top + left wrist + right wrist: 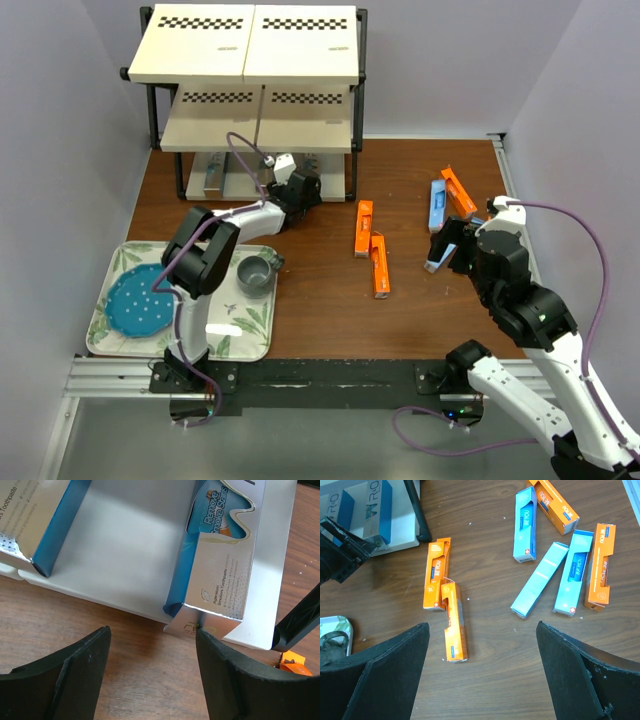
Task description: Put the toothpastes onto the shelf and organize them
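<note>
Here, both jaws gape empty; box [220, 580] on shelf [125, 555] reads "Smokers Toothpaste".

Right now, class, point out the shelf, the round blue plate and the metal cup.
shelf [200, 50], top external view, top cream board.
blue plate [140, 302], top external view, bare middle.
metal cup [256, 285], top external view, near wall.

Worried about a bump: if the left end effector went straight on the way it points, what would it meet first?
Probably the near end of the metallic toothpaste box on the shelf's bottom board; depth is unclear.
</note>
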`<state>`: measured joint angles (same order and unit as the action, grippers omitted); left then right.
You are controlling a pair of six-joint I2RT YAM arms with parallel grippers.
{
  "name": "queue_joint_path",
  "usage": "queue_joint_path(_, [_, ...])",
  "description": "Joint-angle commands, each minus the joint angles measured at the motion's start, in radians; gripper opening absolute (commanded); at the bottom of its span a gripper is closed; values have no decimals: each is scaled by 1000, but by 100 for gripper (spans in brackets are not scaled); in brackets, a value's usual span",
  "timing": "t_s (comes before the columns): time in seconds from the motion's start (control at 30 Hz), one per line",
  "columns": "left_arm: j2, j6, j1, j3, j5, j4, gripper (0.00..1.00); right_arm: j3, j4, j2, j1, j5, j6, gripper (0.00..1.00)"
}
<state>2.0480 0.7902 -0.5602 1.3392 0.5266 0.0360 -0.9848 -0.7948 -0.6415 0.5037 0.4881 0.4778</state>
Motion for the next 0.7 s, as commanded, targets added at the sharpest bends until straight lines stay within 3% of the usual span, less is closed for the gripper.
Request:
queue_joint_path(0.0, [-37, 9, 11, 9, 7, 59, 75, -9, 22, -9, 1, 23, 1, 92])
queue_joint_path(0.33, [-221, -19, 13, -146, -14, 42, 80, 1, 22, -9, 1, -9, 18, 92])
queue_joint_path(0.67, [-506, -226, 11, -310, -99, 48, 88, 29, 16, -99, 1, -157, 68, 92])
